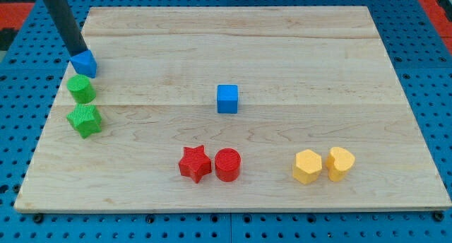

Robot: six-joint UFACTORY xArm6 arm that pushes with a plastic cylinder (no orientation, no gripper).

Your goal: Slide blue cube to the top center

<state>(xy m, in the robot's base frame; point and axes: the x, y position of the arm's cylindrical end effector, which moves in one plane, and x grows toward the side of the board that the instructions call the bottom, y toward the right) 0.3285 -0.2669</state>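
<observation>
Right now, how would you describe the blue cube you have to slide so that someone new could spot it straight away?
Start at the wooden board and look near its middle, a little toward the view's top. The blue cube stands there alone, with bare wood all round it. The other blue block sits at the view's left edge, touching my tip, just above the green blocks.

Eight blocks (227, 99) — one rod (65, 22)

blue cube (227, 99): board (296, 45) centre | my tip (76, 54): top-left, touching blue block (85, 64)
</observation>
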